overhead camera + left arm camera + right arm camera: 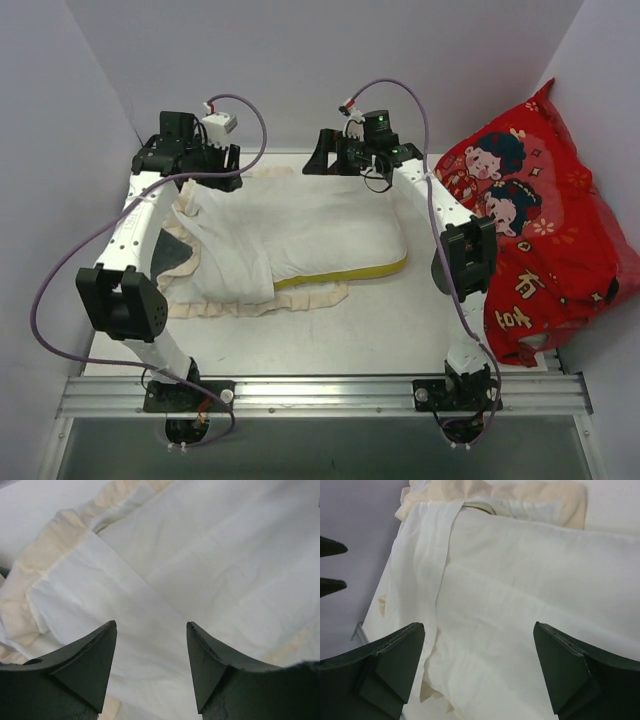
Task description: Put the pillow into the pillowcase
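Observation:
The white pillow [340,235] lies across the middle of the table with its yellow strip [345,272] along the near right edge. Its left part is inside the pale pillowcase [230,250], whose cream frill [260,303] spreads out in front. My left gripper [222,172] is open at the back left, just above the case fabric [75,595] and frill [35,570]. My right gripper [318,160] is open at the back middle, above the pillow's far edge [530,580]. Both are empty. In the wrist views the jaws [152,625] [479,625] hold nothing.
A large red cartoon cushion [530,220] leans against the right wall beside the right arm. Grey walls close in the left, back and right. The left gripper's fingertips [330,547] show at the left edge of the right wrist view.

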`<state>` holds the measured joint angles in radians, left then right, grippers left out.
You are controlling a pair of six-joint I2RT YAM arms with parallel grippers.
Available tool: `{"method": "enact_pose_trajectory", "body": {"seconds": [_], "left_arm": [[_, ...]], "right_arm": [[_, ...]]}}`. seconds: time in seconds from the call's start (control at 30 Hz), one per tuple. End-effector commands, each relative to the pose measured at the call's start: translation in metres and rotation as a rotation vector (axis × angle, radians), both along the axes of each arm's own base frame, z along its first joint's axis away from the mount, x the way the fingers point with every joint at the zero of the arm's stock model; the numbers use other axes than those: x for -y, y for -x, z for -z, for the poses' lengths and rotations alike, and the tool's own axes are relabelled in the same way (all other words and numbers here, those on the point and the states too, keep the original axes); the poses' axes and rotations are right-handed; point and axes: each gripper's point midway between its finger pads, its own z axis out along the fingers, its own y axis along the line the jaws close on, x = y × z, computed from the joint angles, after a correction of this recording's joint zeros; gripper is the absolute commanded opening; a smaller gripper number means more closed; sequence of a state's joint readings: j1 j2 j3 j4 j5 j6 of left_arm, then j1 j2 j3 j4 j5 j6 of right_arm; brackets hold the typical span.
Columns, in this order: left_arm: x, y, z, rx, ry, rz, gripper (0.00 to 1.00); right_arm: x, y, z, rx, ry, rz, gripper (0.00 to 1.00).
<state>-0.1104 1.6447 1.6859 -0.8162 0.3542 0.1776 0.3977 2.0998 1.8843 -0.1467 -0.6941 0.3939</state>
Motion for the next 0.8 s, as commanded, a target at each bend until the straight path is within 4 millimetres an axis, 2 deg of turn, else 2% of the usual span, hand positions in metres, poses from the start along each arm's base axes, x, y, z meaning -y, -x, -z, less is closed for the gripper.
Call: {"method": "enact_pose_trajectory", "body": {"seconds": [0.0,0.03,0.07,0.13,0.17,0.2,0.23,0.3,0.37,0.4,0.43,0.5,0.53,0.6,0.63,0.67,0.7,0.73,0.77], "left_arm": [[-0.017,-0.052,0.028,-0.033,-0.047,-0.189,0.66],[-0.019,-0.064,0.028,-0.016,-0.059,-0.228,0.66],[-0.014,-0.076,0.036,-0.019,-0.075,-0.250,0.66],[-0.015,-0.091,0.040,0.001,-0.114,-0.271,0.65],[-0.014,-0.099,0.054,-0.023,-0.119,-0.285,0.65],[-0.014,-0.108,0.047,0.002,-0.116,-0.298,0.64],[-0.015,-0.115,0.050,0.005,-0.121,-0.311,0.64],[-0.023,-0.130,0.059,0.013,-0.154,-0.358,0.64],[-0.022,-0.140,0.065,0.016,-0.154,-0.349,0.62],[-0.019,-0.144,0.079,-0.002,-0.159,-0.341,0.61],[-0.016,-0.148,0.079,0.004,-0.157,-0.335,0.58],[-0.012,-0.152,0.097,-0.022,-0.169,-0.319,0.52],[-0.009,-0.153,0.100,-0.025,-0.174,-0.308,0.44],[-0.004,-0.154,0.115,-0.049,-0.174,-0.286,0.33],[0.000,-0.153,0.118,-0.055,-0.173,-0.273,0.21],[0.010,-0.152,0.124,-0.064,-0.164,-0.234,0.18],[0.017,-0.151,0.125,-0.067,-0.159,-0.210,0.15],[0.024,-0.150,0.125,-0.066,-0.150,-0.188,0.10],[0.037,-0.148,0.124,-0.060,-0.149,-0.146,0.02]], "right_arm": [[-0.002,-0.023,0.022,0.080,0.152,-0.001,0.96],[0.000,-0.031,0.026,0.094,0.174,0.016,0.96],[0.005,-0.042,0.039,0.099,0.213,0.047,0.96],[0.010,-0.053,0.043,0.137,0.255,0.061,0.98],[0.014,-0.058,0.052,0.135,0.272,0.066,0.98],[0.015,-0.061,0.054,0.152,0.284,0.061,0.99],[0.015,-0.063,0.058,0.158,0.294,0.055,1.00],[0.012,-0.061,0.071,0.158,0.302,0.017,1.00],[0.005,-0.056,0.086,0.133,0.291,-0.027,1.00],[0.000,-0.050,0.090,0.125,0.288,-0.056,1.00],[-0.003,-0.041,0.102,0.099,0.294,-0.096,0.98],[-0.009,-0.025,0.113,0.059,0.292,-0.153,0.92],[-0.011,-0.018,0.115,0.043,0.281,-0.173,0.82],[-0.010,-0.004,0.126,0.003,0.274,-0.206,0.67],[-0.009,0.000,0.127,-0.003,0.265,-0.221,0.52],[-0.010,0.004,0.121,0.008,0.261,-0.232,0.46],[-0.008,0.011,0.127,-0.014,0.263,-0.243,0.41],[-0.008,0.015,0.122,-0.011,0.253,-0.253,0.32],[-0.007,0.024,0.126,-0.030,0.242,-0.277,0.28]]}}
